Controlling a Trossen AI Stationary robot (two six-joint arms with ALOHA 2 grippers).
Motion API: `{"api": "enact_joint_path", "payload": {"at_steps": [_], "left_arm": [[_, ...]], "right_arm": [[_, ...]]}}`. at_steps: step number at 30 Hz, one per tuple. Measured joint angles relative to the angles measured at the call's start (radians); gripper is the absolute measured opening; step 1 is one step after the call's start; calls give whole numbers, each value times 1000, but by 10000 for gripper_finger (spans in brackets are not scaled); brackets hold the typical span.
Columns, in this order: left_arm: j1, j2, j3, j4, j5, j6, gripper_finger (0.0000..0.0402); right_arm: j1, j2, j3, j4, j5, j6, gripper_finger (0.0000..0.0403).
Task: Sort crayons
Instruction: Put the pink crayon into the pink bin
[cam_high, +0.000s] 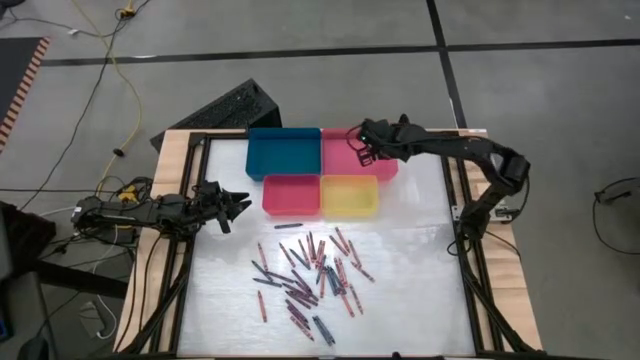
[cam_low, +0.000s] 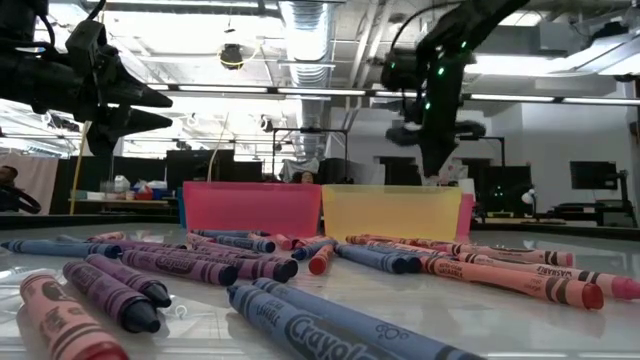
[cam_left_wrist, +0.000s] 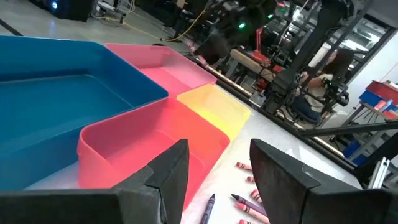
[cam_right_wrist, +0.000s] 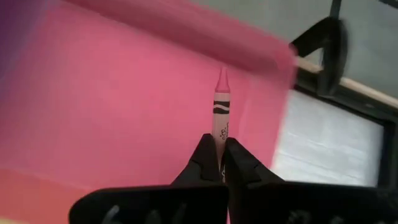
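My right gripper over the pink tray, fingers clamped on a pink crayon.

My left gripper, fingers apart and empty, hovers at nine o'clock of the red tray. The remaining crayons lie scattered on the table, at six o'clock of the yellow tray; the blue tray stands at twelve o'clock of the red one.
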Motion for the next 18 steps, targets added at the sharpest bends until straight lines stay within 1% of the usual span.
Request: {"api": "enact_joint_path", "payload": {"at_steps": [7, 13, 18], "left_arm": [[0, 0, 0, 0, 2, -19, 160], [0, 0, 0, 0, 2, -25, 160], [0, 0, 0, 0, 2, -25, 160]], "right_arm": [[-17, 142, -1, 16, -13, -28, 10], [-40, 168, -1, 21, -11, -62, 34], [-66, 168, -1, 21, -69, -96, 63]]}}
